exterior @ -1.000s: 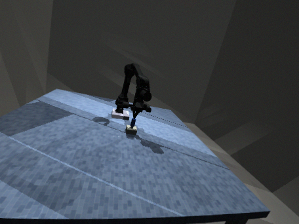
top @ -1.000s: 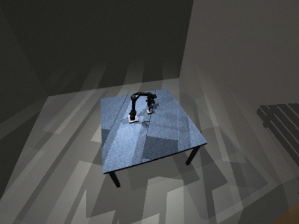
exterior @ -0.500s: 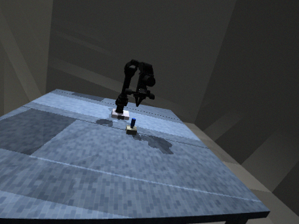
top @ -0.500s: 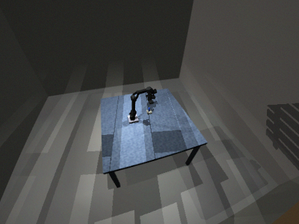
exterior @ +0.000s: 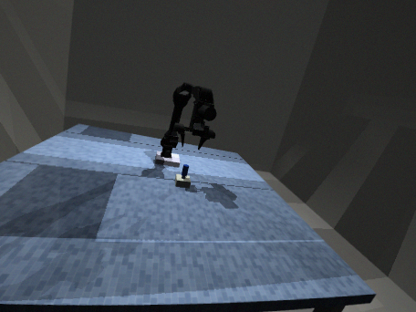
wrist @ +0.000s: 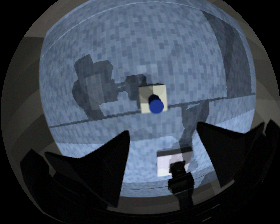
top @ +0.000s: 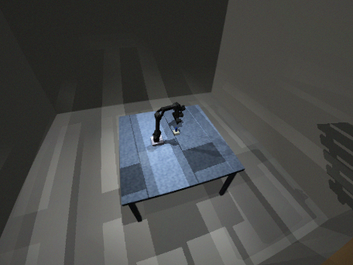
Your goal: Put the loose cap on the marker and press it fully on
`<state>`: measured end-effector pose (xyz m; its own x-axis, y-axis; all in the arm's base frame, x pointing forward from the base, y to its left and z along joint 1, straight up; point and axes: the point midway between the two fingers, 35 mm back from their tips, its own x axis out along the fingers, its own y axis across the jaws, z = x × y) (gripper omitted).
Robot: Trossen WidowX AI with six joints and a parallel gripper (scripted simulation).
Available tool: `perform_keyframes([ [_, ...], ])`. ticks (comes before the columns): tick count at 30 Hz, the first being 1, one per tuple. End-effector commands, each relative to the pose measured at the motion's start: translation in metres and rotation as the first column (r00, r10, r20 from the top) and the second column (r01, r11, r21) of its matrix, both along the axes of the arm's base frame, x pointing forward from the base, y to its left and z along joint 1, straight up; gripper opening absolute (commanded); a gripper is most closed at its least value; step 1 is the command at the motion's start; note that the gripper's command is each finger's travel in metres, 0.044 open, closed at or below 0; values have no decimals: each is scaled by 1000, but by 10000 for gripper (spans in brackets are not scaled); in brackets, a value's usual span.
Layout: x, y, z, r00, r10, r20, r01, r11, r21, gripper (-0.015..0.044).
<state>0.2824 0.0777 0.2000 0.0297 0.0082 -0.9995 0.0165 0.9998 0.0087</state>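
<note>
Gripper (exterior: 191, 143) spread wide and empty, raised above blue cap (exterior: 185, 171), holder block (exterior: 183, 182) beneath
</note>
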Motion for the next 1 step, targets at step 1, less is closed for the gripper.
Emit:
perform_keyframes([
  [1,0,0,0,1000,0,-1,0,1000,-1,440],
])
